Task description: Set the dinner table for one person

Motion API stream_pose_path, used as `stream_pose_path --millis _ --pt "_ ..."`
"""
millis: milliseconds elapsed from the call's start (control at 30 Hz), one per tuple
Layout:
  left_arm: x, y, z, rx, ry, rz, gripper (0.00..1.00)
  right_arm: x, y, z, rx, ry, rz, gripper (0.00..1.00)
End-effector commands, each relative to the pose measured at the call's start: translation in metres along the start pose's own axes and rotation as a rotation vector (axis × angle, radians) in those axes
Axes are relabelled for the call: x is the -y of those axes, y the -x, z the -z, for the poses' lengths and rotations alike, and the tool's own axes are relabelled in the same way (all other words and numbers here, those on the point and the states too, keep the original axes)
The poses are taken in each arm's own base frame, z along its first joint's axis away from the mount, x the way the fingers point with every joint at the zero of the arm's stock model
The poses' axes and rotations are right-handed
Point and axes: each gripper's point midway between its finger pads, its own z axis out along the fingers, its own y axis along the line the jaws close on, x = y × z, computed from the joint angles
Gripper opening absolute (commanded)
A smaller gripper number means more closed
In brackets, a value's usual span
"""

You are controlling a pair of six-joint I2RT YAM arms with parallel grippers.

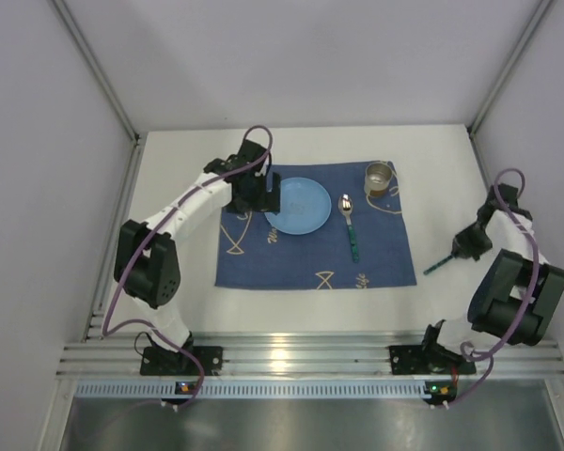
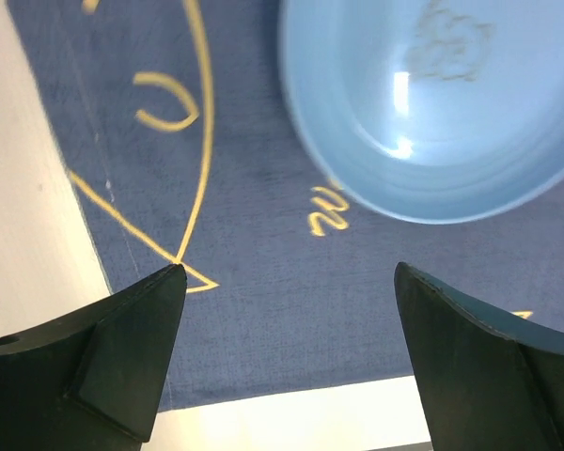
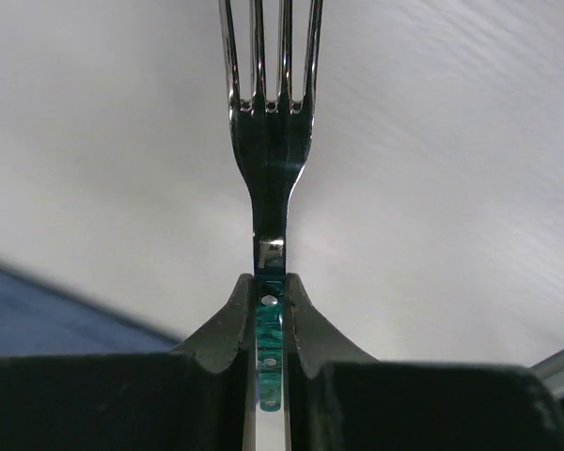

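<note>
White, matte and bare on the near side of the dark blue mat [image 1: 301, 268]: dinner table [image 1: 291, 315], spread well past the cloth on all four sides, widest on the left and right. Gold fish line-drawings across the mat, flat on the tabletop.

Off the mat's right edge, over white tabletop: right gripper [image 1: 454, 254], clenched on the green handle of a fork [image 1: 438, 266]. Seen from the right wrist camera: dark fingers [image 3: 227, 329] pinched tight on either side of that handle, steel tines pointed away, a corner of the mat at lower left (whether the fork touches the tabletop cannot be told).

On the mat, right of its centre: a spoon [image 1: 350, 225], green handle toward the mat's near edge, bowl toward its far edge. Just left of the spoon and apart from it, in the mat's far half: a light blue plate [image 1: 299, 205], right way up.

Above the mat's far left part, right at the plate's left rim: left gripper [image 1: 260, 197], released, fingers spread wide and clasping nothing. Seen from the left wrist camera: two dark fingertips [image 2: 132, 348] well apart over blue cloth, plate rim just beyond them, mat edge and white tabletop alongside.

At the mat's far right corner, on the cloth: a metal cup [image 1: 380, 177], upright, mouth up.
</note>
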Motion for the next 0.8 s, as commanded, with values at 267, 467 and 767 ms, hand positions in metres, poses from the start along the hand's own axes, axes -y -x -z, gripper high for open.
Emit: stream_pose_path --millis 267,467,767 --pt "0.201 0.049 0.098 0.278 -0.502 -0.397 0.98 -0.225 0.006 0.203 0.217 0.607 0.312 0.0" --pt "0.259 0.03 0.122 0.225 -0.758 -0.426 0.94 -0.264 -0.046 0.237 0.141 0.727 0.437 0.0" --pt "0.284 0.019 0.136 0.214 -0.904 -0.364 0.89 -0.279 -0.071 0.257 0.091 0.807 0.464 0.0"
